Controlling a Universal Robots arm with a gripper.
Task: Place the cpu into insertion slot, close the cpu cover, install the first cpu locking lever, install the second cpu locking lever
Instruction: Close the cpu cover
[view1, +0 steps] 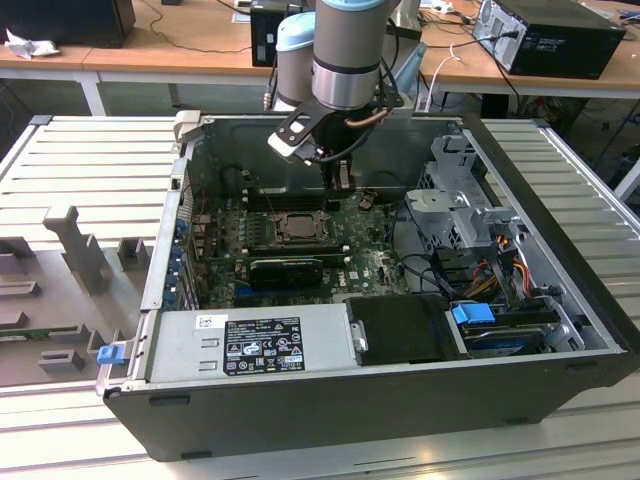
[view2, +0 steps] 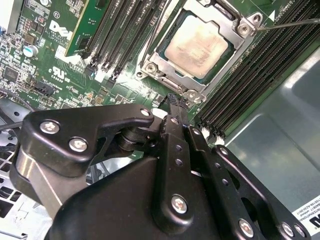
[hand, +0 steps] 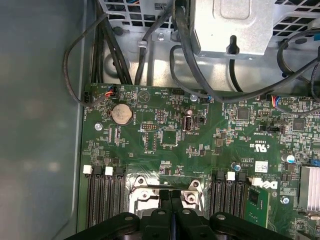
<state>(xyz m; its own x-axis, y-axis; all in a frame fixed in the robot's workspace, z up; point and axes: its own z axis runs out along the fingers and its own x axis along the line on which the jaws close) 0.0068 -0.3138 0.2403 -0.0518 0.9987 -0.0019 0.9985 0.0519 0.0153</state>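
The gripper (view1: 343, 178) is hanging inside the open computer case (view1: 560, 200), with its tips just above the green motherboard (hand: 170, 135). In both wrist views its fingers (view2: 174, 100) (hand: 171, 200) are pressing together into a narrow pinch, with nothing showing between them. The insertion slot (view1: 265, 228) is lying just ahead of the fingertips, close but not touching. In the second wrist view, the cpu (view2: 197, 44) is sitting flat in that slot. The cpu cover (view2: 162, 64) is lying down around it, framing the pale chip through its cutout. A thin wire locking lever (view2: 290, 22) is angling off the cover's far corner, away from the gripper, over the black memory slots (view2: 260, 60). More memory slots (view2: 125, 30) are running along the socket's other side.
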